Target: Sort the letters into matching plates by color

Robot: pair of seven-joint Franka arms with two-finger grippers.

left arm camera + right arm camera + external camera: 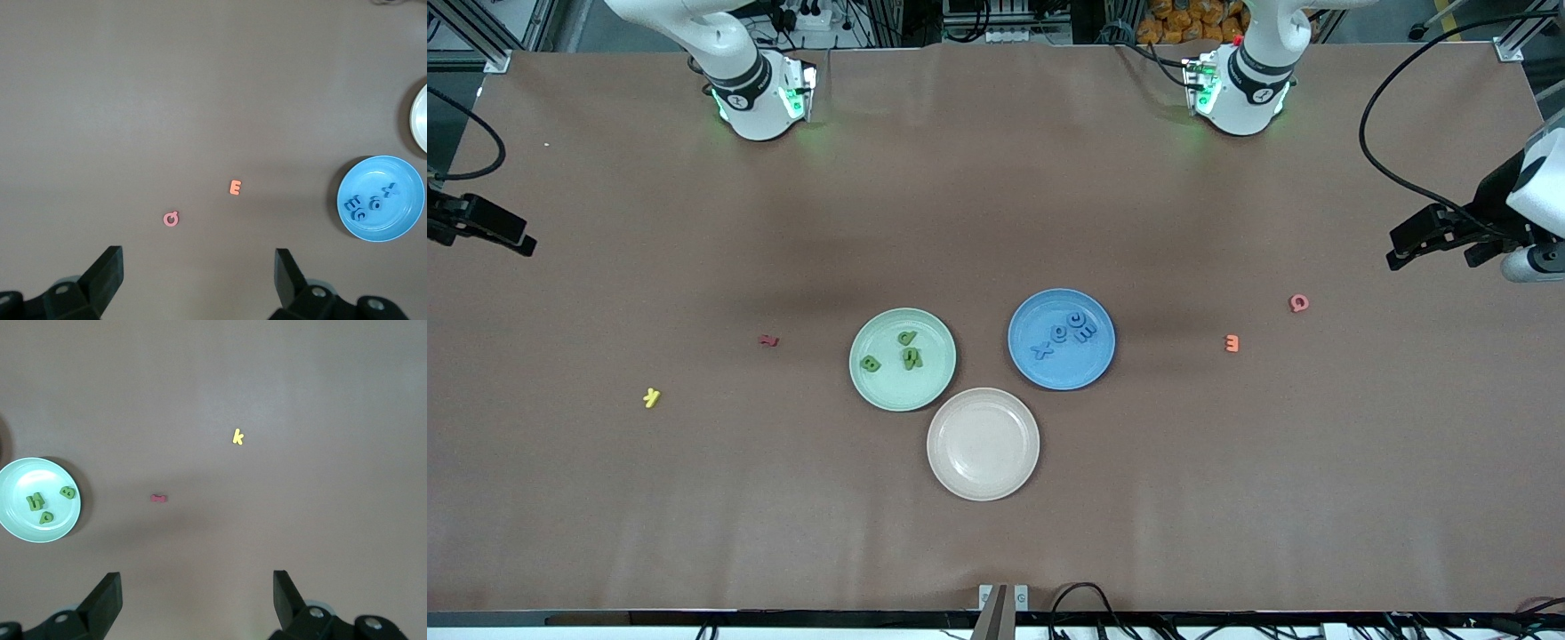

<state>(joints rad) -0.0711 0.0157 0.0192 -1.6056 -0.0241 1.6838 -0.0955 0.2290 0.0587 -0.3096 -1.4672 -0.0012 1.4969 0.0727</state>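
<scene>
So the green letters [898,351] are already parked in the mint green plate [871,382] and the blue letters [1065,336] in the blue plate [1080,372], while the beige plate [983,480], nearest the front camera, sits bare. Four strays are left on the table: a yellow letter [652,397] and a dark red letter [769,340] toward the right arm's end, an orange letter [1232,342] and a pink letter [1299,303] toward the left arm's end. They're probably feather-light, stiff little chunks, likely to skid if nudged, so a pinch across the flat sides is best taken squarely. The left gripper [199,280] is hung over the orange and pink ones with fingers spread wide, nothing held; the right gripper [197,603] is spread the same over the red and yellow pair. The wrist views make the letter shapes readable (a "k", an "E"); only the front view takes in all three plates together.
</scene>
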